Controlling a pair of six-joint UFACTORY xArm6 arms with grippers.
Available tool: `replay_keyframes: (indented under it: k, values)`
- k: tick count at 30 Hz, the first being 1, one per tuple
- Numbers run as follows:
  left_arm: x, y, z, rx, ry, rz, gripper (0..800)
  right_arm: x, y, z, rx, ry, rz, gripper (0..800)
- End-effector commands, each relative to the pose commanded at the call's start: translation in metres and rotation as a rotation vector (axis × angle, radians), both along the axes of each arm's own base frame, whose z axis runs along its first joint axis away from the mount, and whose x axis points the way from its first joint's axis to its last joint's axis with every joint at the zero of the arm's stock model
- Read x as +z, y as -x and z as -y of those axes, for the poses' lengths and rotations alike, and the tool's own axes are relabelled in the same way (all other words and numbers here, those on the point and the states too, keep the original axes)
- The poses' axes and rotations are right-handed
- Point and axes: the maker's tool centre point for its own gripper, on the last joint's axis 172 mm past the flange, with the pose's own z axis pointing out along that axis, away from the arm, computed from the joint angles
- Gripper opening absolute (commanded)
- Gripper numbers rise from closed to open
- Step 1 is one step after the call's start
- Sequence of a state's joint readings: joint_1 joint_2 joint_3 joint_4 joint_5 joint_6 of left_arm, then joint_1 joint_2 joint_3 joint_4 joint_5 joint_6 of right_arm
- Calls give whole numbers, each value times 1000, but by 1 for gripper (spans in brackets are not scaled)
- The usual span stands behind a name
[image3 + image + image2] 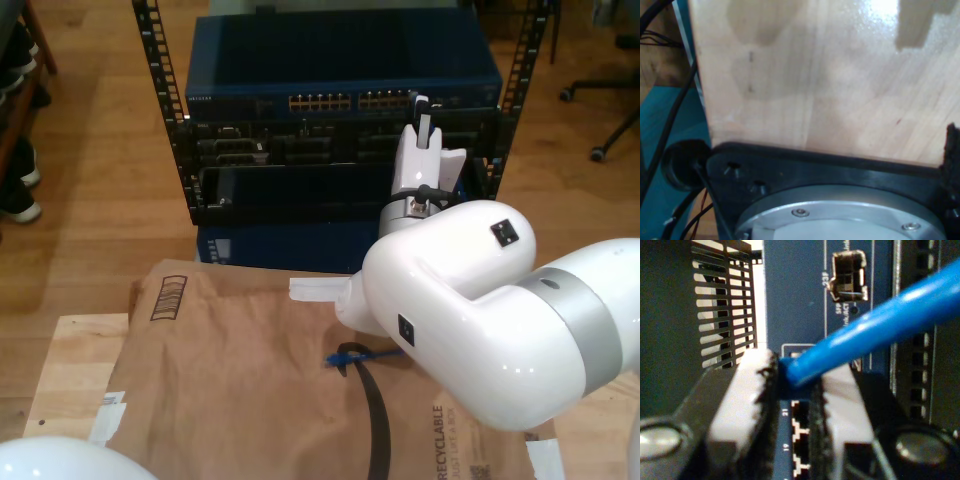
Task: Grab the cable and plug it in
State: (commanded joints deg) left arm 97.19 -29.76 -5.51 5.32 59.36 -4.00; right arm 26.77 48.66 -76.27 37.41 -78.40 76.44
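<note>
Plug nearly at the port, pinched in my second gripper (799,390).
Fingers (747,390) narrow on the cable (875,322); its plug meets the switch (340,100) near 1 o'clock in the exterior view. Push straight. First gripper's fingers: open.

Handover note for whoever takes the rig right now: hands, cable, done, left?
My second hand is shut on the blue cable near its plug end, held right at the front of the blue switch in the rack, just above a row of ports.
My first hand faces the bare wooden tabletop; it is open.
The other end of the cable lies on the brown paper on the table.
Done: cable picked up and brought to the switch.
Left: confirm the plug is seated (hidden between the fingers), then release.
</note>
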Motion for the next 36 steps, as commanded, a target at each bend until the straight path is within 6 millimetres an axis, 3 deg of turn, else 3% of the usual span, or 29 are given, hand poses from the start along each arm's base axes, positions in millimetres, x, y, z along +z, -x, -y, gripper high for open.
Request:
replay_keyframes:
  k: [36]
  values:
    - [0,0,0,1,-2,0,799,1,-11,-7,9,-11,15,0]
